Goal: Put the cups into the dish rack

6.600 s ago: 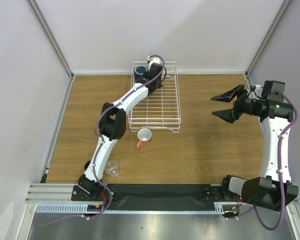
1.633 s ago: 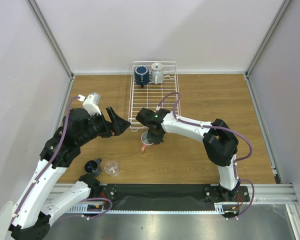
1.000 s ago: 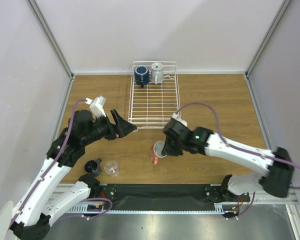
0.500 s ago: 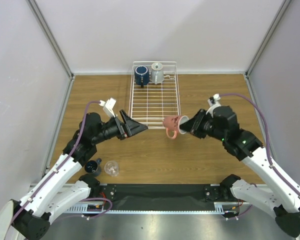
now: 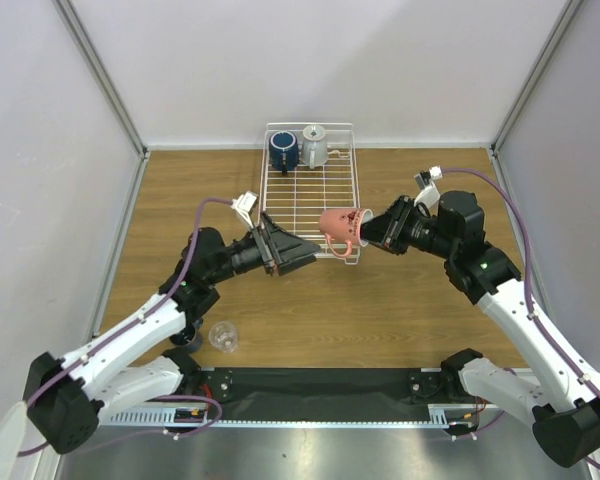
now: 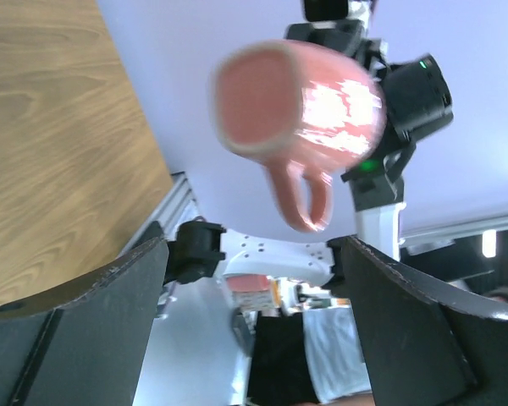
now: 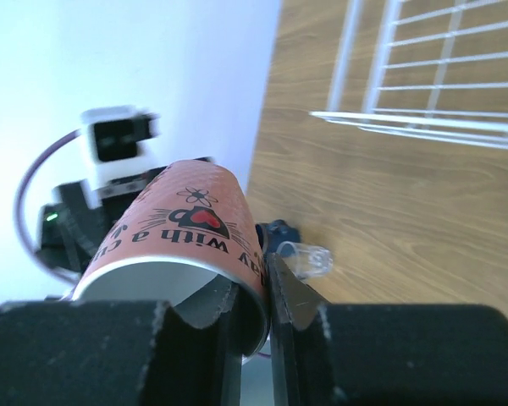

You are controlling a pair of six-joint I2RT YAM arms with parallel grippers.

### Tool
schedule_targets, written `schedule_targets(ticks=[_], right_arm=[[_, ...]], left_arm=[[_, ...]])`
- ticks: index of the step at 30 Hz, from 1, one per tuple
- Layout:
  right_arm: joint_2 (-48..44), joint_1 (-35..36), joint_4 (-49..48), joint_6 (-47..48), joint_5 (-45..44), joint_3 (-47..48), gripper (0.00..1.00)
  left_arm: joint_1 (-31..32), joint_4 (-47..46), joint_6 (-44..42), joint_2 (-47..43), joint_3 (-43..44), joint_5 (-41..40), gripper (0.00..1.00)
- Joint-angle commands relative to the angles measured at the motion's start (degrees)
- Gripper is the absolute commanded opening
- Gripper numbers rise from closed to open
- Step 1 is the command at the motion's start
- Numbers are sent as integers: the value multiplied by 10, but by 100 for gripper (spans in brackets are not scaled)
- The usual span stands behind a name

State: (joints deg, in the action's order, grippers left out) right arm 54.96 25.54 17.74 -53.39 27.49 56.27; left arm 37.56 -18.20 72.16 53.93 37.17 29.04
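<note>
Top view: right gripper (image 5: 372, 228) is pinching the salmon-pink cup (image 5: 337, 228) by its rim, holding it sideways above the dish rack's (image 5: 356, 190) near edge. Left gripper (image 5: 298, 248) is gaping wide beside it. Left wrist: cup is sitting ahead of the spread fingers, untouched. Right wrist: fingers are clamping the rim.

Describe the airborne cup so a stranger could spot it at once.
Find the white wire dish rack on the table. By its near right corner, the right claw holds a salmon-pink cup sideways by the rim. Unlike the navy mug and white teapot in the rack, it hangs in the air.
</note>
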Motion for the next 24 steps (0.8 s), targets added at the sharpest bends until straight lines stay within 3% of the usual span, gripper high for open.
schedule_targets(ticks=[1,11,24], right_arm=[[-9,0,-118,-15,37,6,0],[11,17,-201,-23,43,-19,0],[38,13,-213,-18,56,-19,0]], left_arm=[[8,-117,66,36,-1,4,89],[31,-179,119,115,66,-6,87],[37,-206,148,157,91,-7,79]])
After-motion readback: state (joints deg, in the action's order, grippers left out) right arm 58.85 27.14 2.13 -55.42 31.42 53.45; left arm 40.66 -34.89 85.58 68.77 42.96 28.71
